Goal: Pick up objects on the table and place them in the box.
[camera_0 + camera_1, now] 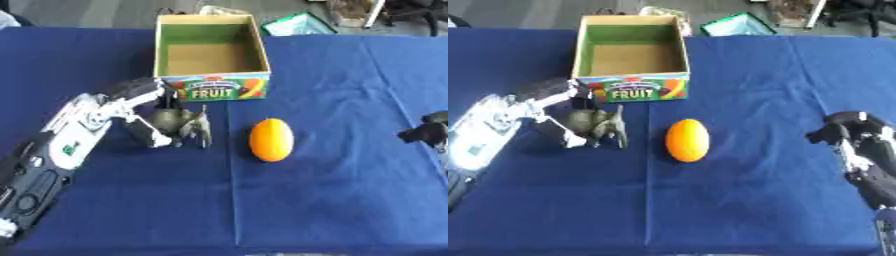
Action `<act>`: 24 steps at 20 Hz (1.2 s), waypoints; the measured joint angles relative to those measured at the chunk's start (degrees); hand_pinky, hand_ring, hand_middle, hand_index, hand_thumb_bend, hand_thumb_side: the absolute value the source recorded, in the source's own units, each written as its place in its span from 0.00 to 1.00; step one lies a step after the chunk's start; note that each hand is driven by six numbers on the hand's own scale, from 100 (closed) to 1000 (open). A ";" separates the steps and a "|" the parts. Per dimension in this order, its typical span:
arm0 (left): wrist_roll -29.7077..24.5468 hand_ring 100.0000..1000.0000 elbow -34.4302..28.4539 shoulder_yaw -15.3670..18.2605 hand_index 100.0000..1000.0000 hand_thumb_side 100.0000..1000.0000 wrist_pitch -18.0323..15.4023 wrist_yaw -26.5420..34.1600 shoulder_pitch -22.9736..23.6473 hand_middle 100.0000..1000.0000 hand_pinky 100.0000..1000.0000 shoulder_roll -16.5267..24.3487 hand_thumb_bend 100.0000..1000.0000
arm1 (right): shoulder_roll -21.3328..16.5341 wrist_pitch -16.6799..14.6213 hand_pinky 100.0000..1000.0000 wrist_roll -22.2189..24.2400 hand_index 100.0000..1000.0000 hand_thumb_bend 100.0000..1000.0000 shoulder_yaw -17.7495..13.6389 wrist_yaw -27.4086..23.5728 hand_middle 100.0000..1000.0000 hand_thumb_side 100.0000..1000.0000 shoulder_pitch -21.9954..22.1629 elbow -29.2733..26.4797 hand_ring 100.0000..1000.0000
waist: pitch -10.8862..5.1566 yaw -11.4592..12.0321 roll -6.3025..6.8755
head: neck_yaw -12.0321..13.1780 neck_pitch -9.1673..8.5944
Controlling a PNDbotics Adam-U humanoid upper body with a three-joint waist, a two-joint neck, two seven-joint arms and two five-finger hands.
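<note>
Left eye view has the left hand at centre left of the frame, its fingers curled around a grey-green toy animal that looks like a small elephant, trunk hanging toward the blue tablecloth. The toy sits just below the open cardboard box, which stands at upper centre with "FRUIT" printed on its front. To do this step well, I judge the hand should lift the toy clear of the box's front wall before carrying it over the opening, then release it low inside. An orange round fruit lies at centre, apart from the toy. The right hand rests at the right edge, fingers curled, holding nothing.
</note>
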 measured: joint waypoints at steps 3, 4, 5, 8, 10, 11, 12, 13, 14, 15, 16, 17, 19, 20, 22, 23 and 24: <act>1.02 0.30 -0.57 0.65 0.49 0.09 0.82 0.70 0.00 0.28 0.47 0.00 0.00 | 0.00 0.00 0.60 0.00 0.60 0.00 0.00 0.00 0.36 0.18 0.00 0.00 0.47 | 0.00 0.00 0.00 | -0.02 -0.01; 1.27 0.29 -1.08 0.96 0.49 0.09 1.07 1.20 0.00 0.28 0.47 0.01 0.00 | 0.00 0.00 0.60 0.00 0.60 0.00 0.00 0.00 0.36 0.18 -0.01 0.00 0.47 | 0.00 0.00 0.00 | -0.02 -0.01; 1.51 0.29 -1.74 1.32 0.49 0.09 1.32 1.85 -0.05 0.28 0.47 0.04 0.00 | 0.00 0.00 0.60 0.00 0.60 0.00 0.00 0.00 0.36 0.18 -0.01 0.00 0.47 | 0.00 0.00 0.00 | -0.03 -0.01; 2.26 0.29 -4.53 2.64 0.49 0.08 2.21 4.09 -1.80 0.27 0.47 0.44 0.00 | 0.00 0.00 0.60 0.00 0.60 0.00 0.00 0.00 0.36 0.18 -0.01 0.01 0.47 | -0.03 0.01 -0.02 | -0.04 -0.03; 2.95 0.29 -5.86 3.47 0.49 0.08 2.92 5.27 -3.71 0.27 0.47 1.11 0.00 | 0.00 -0.02 0.60 0.05 0.60 0.00 0.02 -0.01 0.36 0.18 -0.01 0.01 0.47 | -0.13 -0.03 -0.03 | -0.03 -0.18; 3.33 0.29 -6.04 3.80 0.49 0.07 3.30 5.64 -4.73 0.27 0.47 1.32 0.00 | 0.00 -0.04 0.60 0.10 0.60 0.00 0.03 -0.02 0.36 0.18 0.00 0.01 0.47 | -0.25 -0.10 -0.05 | -0.02 -0.28; 3.77 0.29 -5.98 4.11 0.49 0.07 3.70 5.79 -5.88 0.27 0.48 1.51 0.00 | 0.01 -0.05 0.60 0.16 0.60 0.00 0.07 -0.03 0.36 0.18 0.00 0.01 0.47 | -0.37 -0.31 -0.09 | 0.01 -0.43; 4.28 0.31 -5.63 4.34 0.50 0.07 4.04 5.78 -7.09 0.29 0.48 1.58 0.01 | 0.01 -0.10 0.60 0.24 0.60 0.00 0.13 -0.05 0.36 0.18 0.01 0.01 0.47 | -0.40 -0.48 -0.11 | 0.07 -0.47; 4.77 0.31 -4.74 4.49 0.50 0.07 4.39 5.62 -8.32 0.29 0.48 1.57 0.01 | 0.01 -0.09 0.60 0.33 0.60 0.00 0.29 -0.07 0.36 0.18 0.01 0.01 0.47 | -0.40 -0.67 -0.12 | 0.17 -0.48; 5.33 0.31 -3.47 4.62 0.50 0.07 4.66 5.24 -9.55 0.29 0.48 1.47 0.00 | 0.01 -0.07 0.60 0.40 0.60 0.00 0.38 -0.09 0.36 0.17 0.01 0.01 0.47 | -0.40 -0.82 -0.21 | 0.23 -0.49; 5.96 0.31 -1.87 4.85 0.50 0.07 4.87 4.70 -10.72 0.29 0.48 1.14 0.00 | 0.01 -0.09 0.60 0.47 0.60 0.00 0.41 -0.15 0.36 0.18 0.01 0.01 0.47 | -0.40 -0.96 -0.32 | 0.27 -0.50; 6.65 0.32 0.04 5.09 0.50 0.07 5.03 4.12 -11.83 0.29 0.48 0.63 0.00 | 0.02 -0.09 0.60 0.57 0.60 0.00 0.46 -0.23 0.36 0.18 0.01 0.01 0.47 | -0.40 -1.12 -0.45 | 0.34 -0.51; 8.26 0.33 4.35 5.65 0.50 0.07 5.20 2.81 -13.96 0.29 0.49 -0.70 0.00 | 0.04 -0.14 0.60 0.77 0.60 0.00 0.75 -0.34 0.36 0.18 -0.01 0.02 0.47 | -0.40 -1.51 -0.52 | 0.68 -0.62; 9.14 0.33 6.57 6.04 0.50 0.07 5.19 2.24 -14.98 0.29 0.49 -1.54 0.00 | 0.05 -0.11 0.60 0.86 0.60 0.00 0.83 -0.41 0.36 0.18 -0.03 0.02 0.47 | -0.37 -1.80 -0.52 | 0.79 -0.79; 10.97 0.34 10.92 6.85 0.50 0.07 4.95 1.01 -16.95 0.30 0.49 -3.21 0.00 | 0.08 -0.09 0.60 1.15 0.60 0.00 1.12 -0.52 0.36 0.18 -0.06 0.02 0.47 | -0.26 -2.40 -0.58 | 1.13 -1.04; 11.84 0.34 13.03 7.21 0.51 0.08 4.73 0.35 -17.81 0.30 0.50 -4.01 0.00 | 0.12 -0.09 0.60 1.31 0.60 0.00 1.27 -0.55 0.36 0.18 -0.08 0.02 0.47 | -0.13 -2.74 -0.62 | 1.28 -1.18; 12.63 0.35 15.18 7.56 0.51 0.08 4.52 -0.48 -18.63 0.31 0.50 -4.72 0.00 | 0.19 -0.03 0.60 1.48 0.60 0.00 1.48 -0.57 0.36 0.18 -0.13 0.02 0.47 | 0.04 -3.12 -0.64 | 1.48 -1.32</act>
